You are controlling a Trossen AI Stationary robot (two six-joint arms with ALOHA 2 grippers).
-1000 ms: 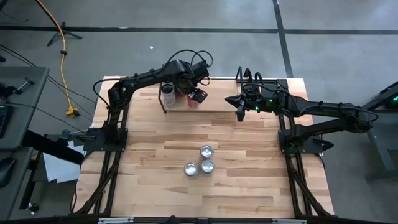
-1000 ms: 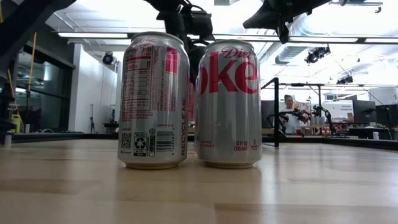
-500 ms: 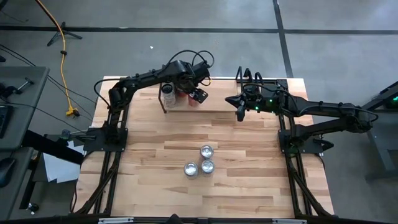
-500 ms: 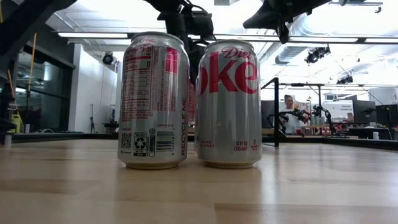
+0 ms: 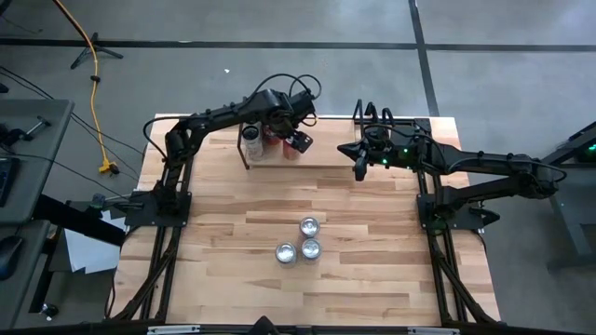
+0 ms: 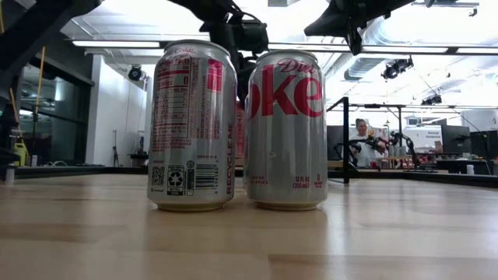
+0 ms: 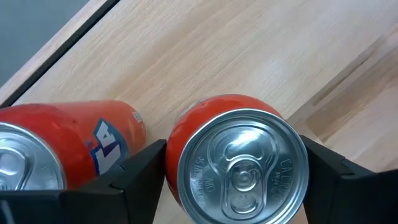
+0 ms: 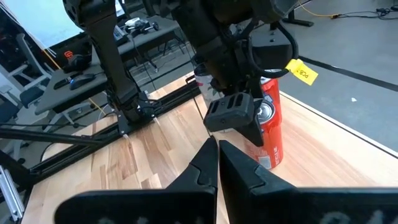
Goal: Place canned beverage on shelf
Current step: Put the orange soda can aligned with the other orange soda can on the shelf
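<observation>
Since the earlier frame the left arm has shifted only a little at the back of the bench (image 5: pixel 223 270); the cans have not moved. The left tool (image 5: pixel 291 140) hangs over the shelf (image 5: pixel 326 158), its fingers (image 7: pixel 134 171) spread on either side of a red can (image 7: pixel 236 158) that stands upright on the pale plank. Whether they press on it or are just off it cannot be told. The left wrist view shows a second red can (image 7: pixel 68 146) just beside the first. The right wrist view shows the red can (image 8: pixel 270 127) from the side with the left tool (image 8: pixel 239 118) around its top. The right tool (image 5: pixel 359 167) hovers clenched and empty near the shelf's right end. Three silver cans (image 5: pixel 300 239) stand together mid-bench; the low view shows two of them (image 6: pixel 237 128) side by side.
</observation>
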